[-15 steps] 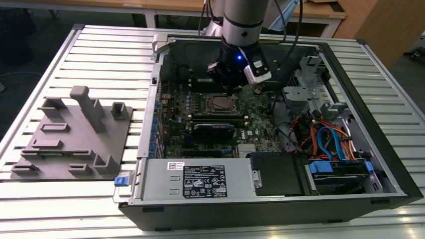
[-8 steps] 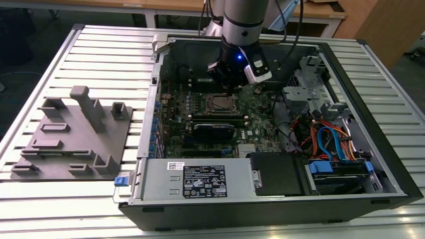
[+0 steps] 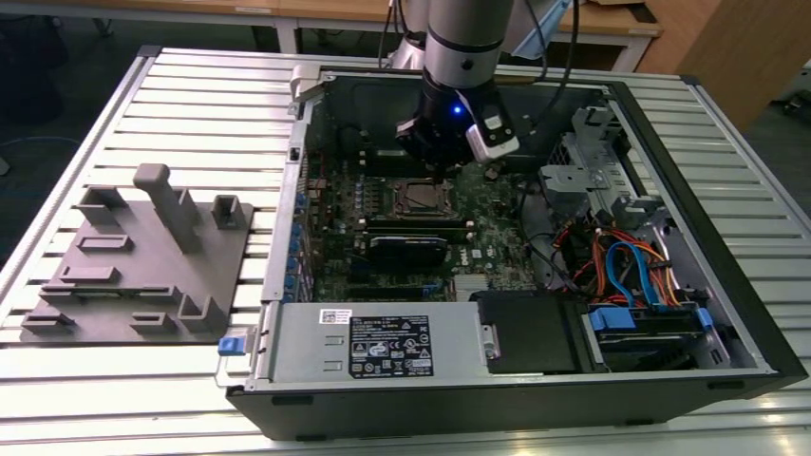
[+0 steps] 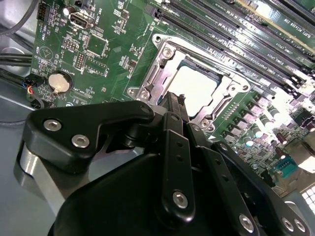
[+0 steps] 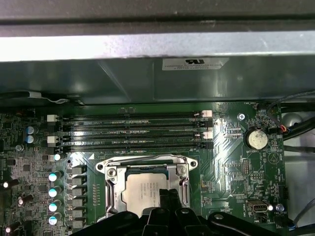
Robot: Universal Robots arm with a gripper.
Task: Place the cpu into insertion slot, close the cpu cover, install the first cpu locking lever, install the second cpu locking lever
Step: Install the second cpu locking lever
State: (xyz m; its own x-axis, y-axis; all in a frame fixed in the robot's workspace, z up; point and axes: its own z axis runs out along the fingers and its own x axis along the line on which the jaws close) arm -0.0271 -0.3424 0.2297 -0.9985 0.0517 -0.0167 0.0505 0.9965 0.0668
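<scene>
Black gripper (image 4: 173,101) linkage in the foreground of the second wrist view, fingers pressed together into one narrow tip, poised over one edge of the insertion slot (image 3: 412,198). Whether touching the metal frame, cannot tell. Seated in the slot, the cpu (image 5: 145,189), dull silver top facing up. Lying flat over it, the cpu cover (image 5: 112,181), square window framing the chip. Position of the locking levers not discernible. Around the socket, green circuit board (image 5: 236,162); beside it, four long narrow memory slots (image 5: 133,130) and, further off, a round coin cell (image 5: 257,139). Seen in the exterior view: arm reaching down into the open computer case (image 3: 507,404), set on a slatted metal table (image 3: 127,399). On the exterior view's left, well apart from the case, a grey fixture tray (image 3: 127,285).
</scene>
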